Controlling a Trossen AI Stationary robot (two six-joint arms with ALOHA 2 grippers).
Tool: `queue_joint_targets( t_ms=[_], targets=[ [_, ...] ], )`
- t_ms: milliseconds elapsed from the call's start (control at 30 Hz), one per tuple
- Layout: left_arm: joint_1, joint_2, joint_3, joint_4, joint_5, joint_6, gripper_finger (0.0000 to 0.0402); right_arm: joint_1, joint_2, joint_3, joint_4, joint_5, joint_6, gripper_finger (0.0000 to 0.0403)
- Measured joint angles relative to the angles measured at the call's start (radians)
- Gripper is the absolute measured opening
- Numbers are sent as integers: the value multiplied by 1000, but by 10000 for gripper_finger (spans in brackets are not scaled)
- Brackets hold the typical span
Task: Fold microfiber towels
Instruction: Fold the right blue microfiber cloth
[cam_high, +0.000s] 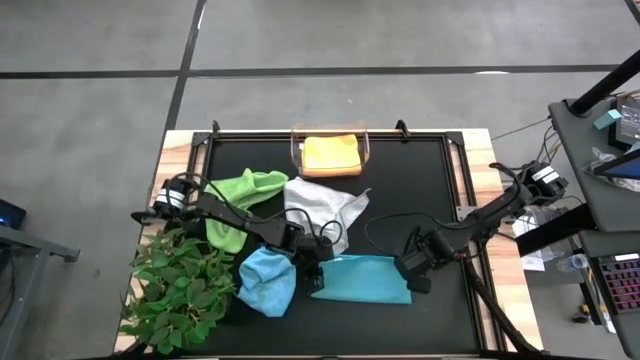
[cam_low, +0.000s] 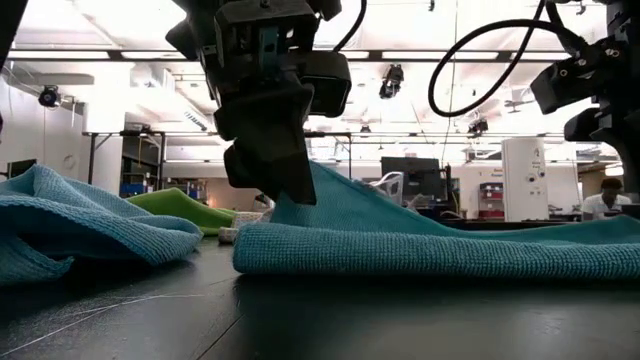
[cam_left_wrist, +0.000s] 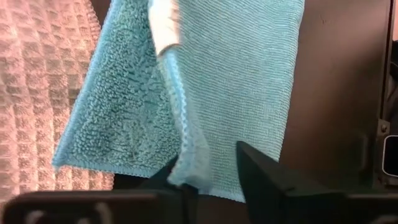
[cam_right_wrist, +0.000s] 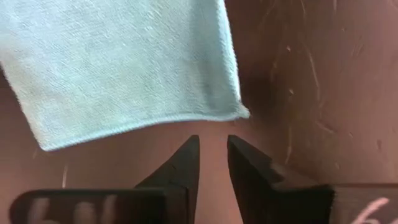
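The teal towel (cam_high: 362, 278) lies folded on the black mat near the table's front, and also shows in the low view (cam_low: 420, 235). My left gripper (cam_left_wrist: 210, 155) stands at its left end, fingers apart, with a raised edge of the towel between them. My right gripper (cam_right_wrist: 213, 142) hovers just off the towel's right end (cam_right_wrist: 239, 112), fingers slightly apart with nothing between them. A light blue towel (cam_high: 268, 282) lies crumpled left of the teal one. Behind them lie a lime green towel (cam_high: 245, 198) and a pale grey-white towel (cam_high: 320, 205). A yellow-orange towel (cam_high: 331, 155) lies folded in the bin. My left gripper has the teal towel's doubled edge (cam_left_wrist: 189, 155) between its parted fingers. The cloth lies against one finger (cam_left_wrist: 174, 171) and is clear of the other. The fingers slant down from the table's left. The edge stands up in a ridge (cam_low: 320, 190), and the rest lies flat on the mat.
A clear plastic bin (cam_high: 296, 150) stands at the mat's far edge. A leafy green plant (cam_high: 180, 280) fills the near left corner beside the left arm. Cables loop over the mat (cam_high: 385, 225) behind the teal towel. Bare mat lies to the right of the right gripper.
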Motion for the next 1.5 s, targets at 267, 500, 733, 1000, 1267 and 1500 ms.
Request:
queue_joint_targets(
  t_ms=[267,500,733,1000,1267,1500],
  targets=[
    [23,-35,0,-134,-45,0,183,2,0,57,-45,1,-16,88],
    [22,-86,0,-203,-174,32,187,23,5,36,225,33,-129,62],
    [22,-121,0,-188,-273,98,187,25,41,-44,433,37,-157,25],
    [22,-128,0,-168,-303,153,187,23,113,-115,454,50,-168,9],
    [22,-129,0,-115,-304,188,187,-11,76,-118,152,171,-297,9],
    [22,-129,0,1,-304,222,187,-43,13,-96,102,319,-452,8]
  ],
)
